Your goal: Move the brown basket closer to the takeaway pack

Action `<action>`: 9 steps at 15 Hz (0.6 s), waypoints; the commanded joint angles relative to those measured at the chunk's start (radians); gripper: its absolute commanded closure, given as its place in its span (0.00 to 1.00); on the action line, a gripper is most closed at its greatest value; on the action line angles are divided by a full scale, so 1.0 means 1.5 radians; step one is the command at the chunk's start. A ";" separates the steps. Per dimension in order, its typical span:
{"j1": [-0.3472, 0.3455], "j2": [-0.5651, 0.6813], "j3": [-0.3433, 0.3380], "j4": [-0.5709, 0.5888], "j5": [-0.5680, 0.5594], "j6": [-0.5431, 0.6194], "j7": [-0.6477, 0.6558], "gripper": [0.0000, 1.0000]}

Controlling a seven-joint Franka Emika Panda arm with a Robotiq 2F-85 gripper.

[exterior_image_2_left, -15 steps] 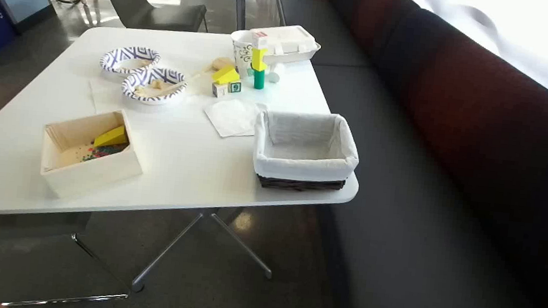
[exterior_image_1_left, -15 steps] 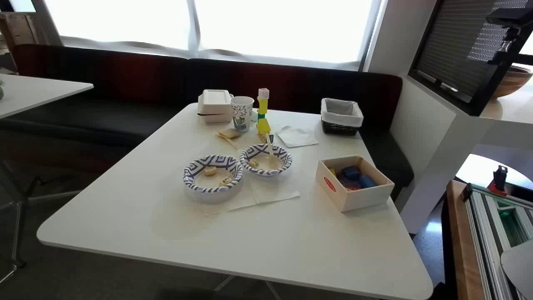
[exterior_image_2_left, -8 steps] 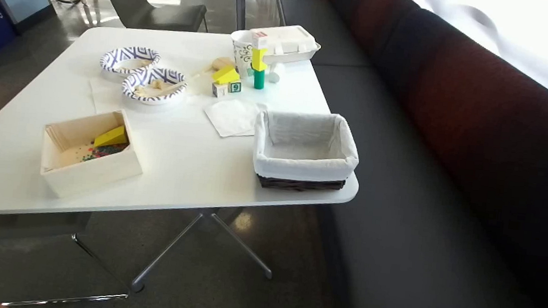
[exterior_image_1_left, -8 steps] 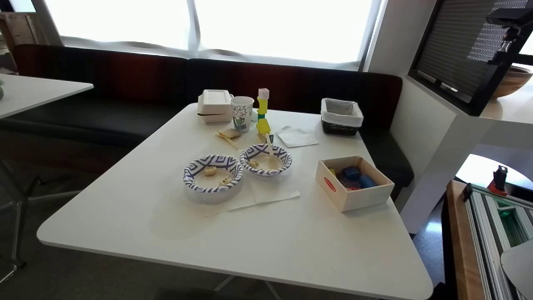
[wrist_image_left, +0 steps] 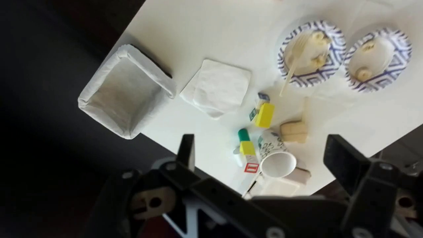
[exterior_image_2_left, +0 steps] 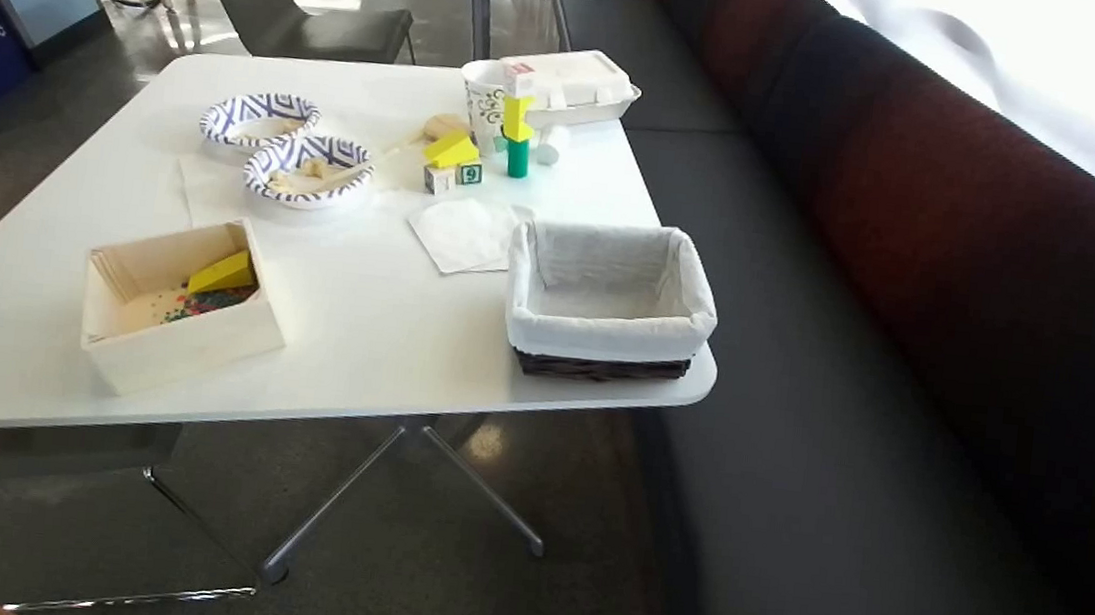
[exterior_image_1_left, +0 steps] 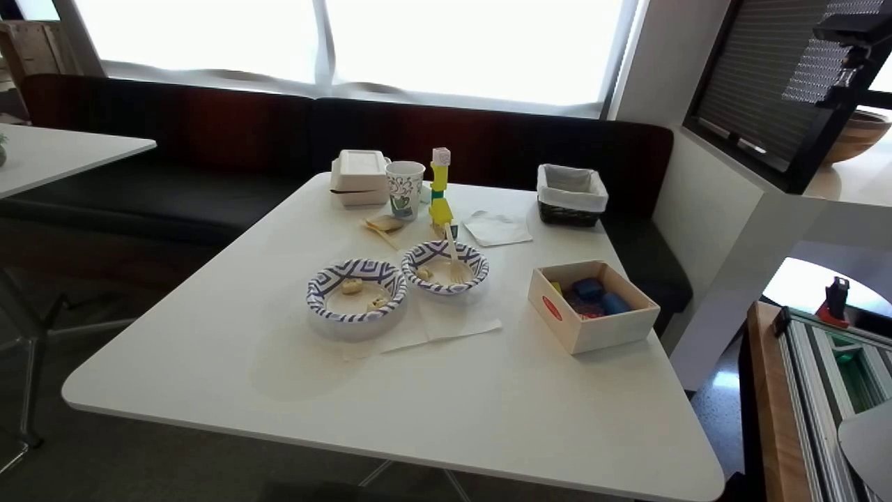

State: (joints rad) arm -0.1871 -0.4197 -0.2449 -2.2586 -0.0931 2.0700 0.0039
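Brown basket (exterior_image_2_left: 599,365), white-lined, upright, well apart from white takeaway pack (exterior_image_2_left: 581,85)

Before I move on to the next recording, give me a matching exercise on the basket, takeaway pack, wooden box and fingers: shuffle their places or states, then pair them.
Things
1. brown basket
2. takeaway pack
3. wooden box
4. fingers

Places and states
A. beside the patterned cup
B. spread wide apart
C. fitted with a white liner
D. has a yellow block inside

Right pairs: 1-C, 2-A, 3-D, 4-B
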 commanded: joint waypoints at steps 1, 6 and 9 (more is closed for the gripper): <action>-0.047 0.070 0.000 -0.029 -0.009 0.145 0.086 0.00; -0.116 0.191 -0.014 -0.059 -0.033 0.360 0.206 0.00; -0.150 0.269 -0.029 -0.061 -0.074 0.459 0.307 0.00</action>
State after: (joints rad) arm -0.3703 -0.1198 -0.2748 -2.3491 -0.1438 2.6403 0.3193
